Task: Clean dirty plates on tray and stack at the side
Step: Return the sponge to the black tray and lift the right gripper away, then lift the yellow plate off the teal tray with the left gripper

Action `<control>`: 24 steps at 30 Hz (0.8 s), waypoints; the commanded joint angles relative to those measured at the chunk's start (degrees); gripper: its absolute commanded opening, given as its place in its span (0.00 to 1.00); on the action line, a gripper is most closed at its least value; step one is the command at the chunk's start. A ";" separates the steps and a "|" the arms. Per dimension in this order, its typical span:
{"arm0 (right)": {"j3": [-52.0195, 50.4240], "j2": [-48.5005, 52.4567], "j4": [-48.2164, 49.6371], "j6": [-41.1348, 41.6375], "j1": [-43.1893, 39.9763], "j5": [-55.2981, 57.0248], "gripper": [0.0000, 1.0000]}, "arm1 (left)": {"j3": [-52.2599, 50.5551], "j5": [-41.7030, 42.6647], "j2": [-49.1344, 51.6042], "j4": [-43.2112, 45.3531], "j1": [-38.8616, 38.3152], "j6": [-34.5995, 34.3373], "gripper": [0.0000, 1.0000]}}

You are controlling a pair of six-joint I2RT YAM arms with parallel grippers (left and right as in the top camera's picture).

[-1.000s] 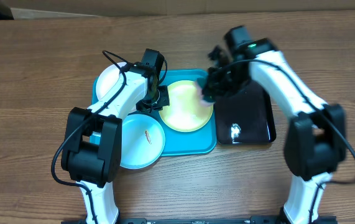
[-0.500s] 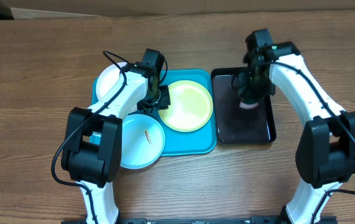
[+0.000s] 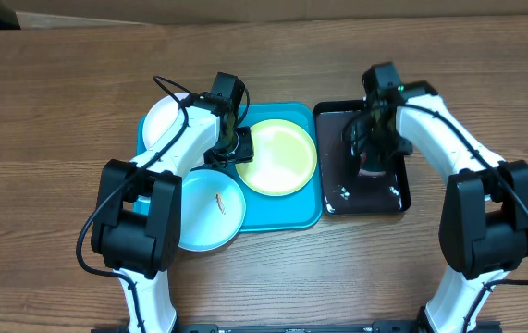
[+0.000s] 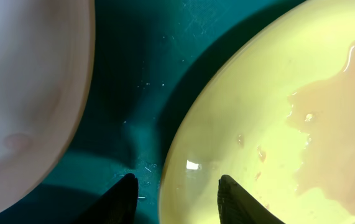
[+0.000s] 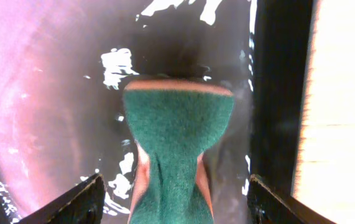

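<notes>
Overhead view: lime green plate (image 3: 282, 157) lies flat on the turquoise tray (image 3: 312, 218), with a wet film on its face. My left claw (image 4: 177, 190) stands open astride its left rim. My right claw (image 3: 372, 159) stands open around the sponge (image 5: 177, 124) in the black tray (image 3: 337, 199). I judge the plate light, stiff and slick, so the rim is the place to grip.
</notes>
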 commanded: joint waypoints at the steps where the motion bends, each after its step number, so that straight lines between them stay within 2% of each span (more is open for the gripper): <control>1: 10.03 -0.28 -4.17 0.66 -0.79 0.17 0.74 | -0.24 0.39 0.98 0.04 -0.37 -0.17 0.44; 7: 18.56 -0.28 -10.08 2.23 -6.54 0.17 0.78 | -0.24 0.17 0.98 0.22 -0.39 -0.17 0.43; 9: 18.60 -0.26 -10.10 2.43 -9.77 0.15 0.83 | -0.26 0.02 1.01 0.20 -0.42 -0.17 0.38; 12: 18.01 -0.15 -11.28 2.38 -13.75 0.15 1.00 | -0.81 -2.84 1.01 0.42 -0.74 -0.24 0.36; 17: 18.01 -0.15 -12.00 2.36 -18.67 0.17 1.00 | -1.79 -3.69 1.03 1.77 -1.25 -0.22 0.35; 22: 18.01 -0.15 -12.00 2.36 -19.98 0.17 1.00 | -2.25 -3.85 1.09 2.34 -1.29 -0.37 0.35; 24: 18.01 -0.15 -12.00 2.36 -20.02 0.17 1.00 | -2.91 -4.09 1.09 3.37 -1.29 -0.37 0.31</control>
